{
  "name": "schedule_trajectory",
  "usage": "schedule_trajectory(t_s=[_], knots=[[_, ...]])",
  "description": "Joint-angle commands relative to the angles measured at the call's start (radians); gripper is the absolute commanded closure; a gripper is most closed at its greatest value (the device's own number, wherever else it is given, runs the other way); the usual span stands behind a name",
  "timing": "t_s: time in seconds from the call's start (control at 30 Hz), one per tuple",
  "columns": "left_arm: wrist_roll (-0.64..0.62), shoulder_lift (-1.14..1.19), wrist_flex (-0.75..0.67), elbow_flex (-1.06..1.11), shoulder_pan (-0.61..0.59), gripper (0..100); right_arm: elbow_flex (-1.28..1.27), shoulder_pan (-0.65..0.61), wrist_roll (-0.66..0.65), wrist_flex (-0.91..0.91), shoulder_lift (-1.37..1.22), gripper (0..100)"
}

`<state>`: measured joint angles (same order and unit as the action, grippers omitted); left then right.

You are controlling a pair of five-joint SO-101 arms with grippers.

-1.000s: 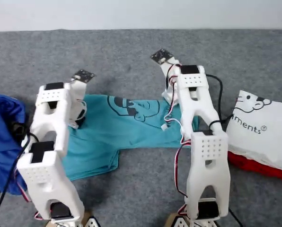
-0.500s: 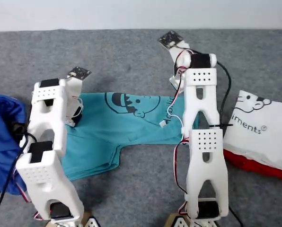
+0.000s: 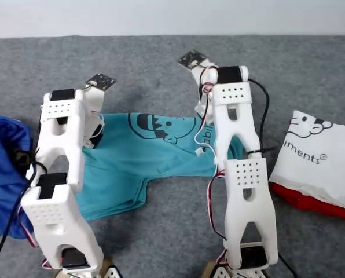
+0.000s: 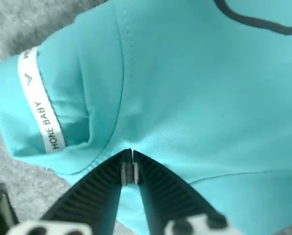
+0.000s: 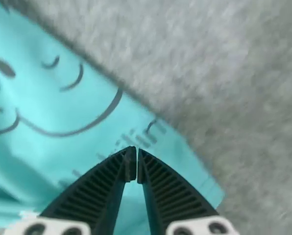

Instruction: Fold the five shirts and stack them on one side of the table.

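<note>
Right arm [image 3: 235, 130] swung leftward; right gripper [image 5: 136, 152] and left gripper [image 4: 131, 157] pinch teal shirt [image 3: 152, 157].

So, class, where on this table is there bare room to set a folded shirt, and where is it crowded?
Free: the table strip beyond the teal shirt, and the near patch between left arm and right arm. Crowded: blue shirt left, white shirt on red cloth right.

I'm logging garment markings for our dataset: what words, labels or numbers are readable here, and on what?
The neck label of the teal shirt: capital letters, a brand name, legible, partly folded under.
Print on the teal shirt by the right fingers: blurred.
Front of the white shirt: lowercase word, start cut off.
No numbers.
</note>
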<state>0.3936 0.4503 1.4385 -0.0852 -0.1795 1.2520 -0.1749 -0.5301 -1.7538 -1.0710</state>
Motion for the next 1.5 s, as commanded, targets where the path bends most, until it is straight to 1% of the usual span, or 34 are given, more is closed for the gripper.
schedule_trajectory(t_s=[0.0, 0.1, 0.2, 0.4, 0.6, 0.7, 0.9, 1.03, 1.13, 1.3, 1.4, 1.47], knots=[[0.005, -0.026, 0.015, -0.031, -0.008, 99, -0.215, -0.013, 0.037, -0.044, 0.177, 98.1], [0.005, -0.026, 0.012, -0.031, -0.003, 99, -0.379, -0.018, 0.038, -0.041, 0.219, 98.1], [0.005, -0.026, 0.011, -0.035, -0.002, 99, -0.474, -0.004, 0.038, -0.044, 0.228, 98.1], [0.005, -0.026, 0.014, -0.036, -0.008, 99, -0.655, 0.081, 0.032, -0.045, 0.358, 98.1], [0.005, -0.026, 0.009, -0.036, -0.006, 99, -0.899, 0.143, -0.032, -0.044, 0.498, 97.7], [0.005, -0.026, 0.009, -0.036, -0.005, 99, -0.911, 0.162, -0.032, -0.041, 0.532, 97.7], [0.005, -0.026, 0.011, -0.036, -0.002, 99, -0.819, 0.160, -0.021, -0.039, 0.568, 97.6], [-0.008, -0.034, 0.015, -0.036, -0.002, 99, -0.772, 0.153, 0.061, -0.039, 0.576, 97.5], [-0.074, -0.091, 0.015, -0.036, -0.006, 99, -0.770, 0.142, 0.121, -0.044, 0.582, 93.3], [-0.163, -0.198, 0.009, -0.036, -0.003, 99, -0.770, 0.136, 0.339, -0.038, 0.605, 83.2], [-0.216, -0.219, 0.015, -0.035, -0.006, 99, -0.770, 0.120, 0.483, -0.007, 0.601, 83.8], [-0.249, -0.219, 0.018, -0.031, -0.008, 99, -0.770, 0.108, 0.545, 0.031, 0.601, 85.3]])
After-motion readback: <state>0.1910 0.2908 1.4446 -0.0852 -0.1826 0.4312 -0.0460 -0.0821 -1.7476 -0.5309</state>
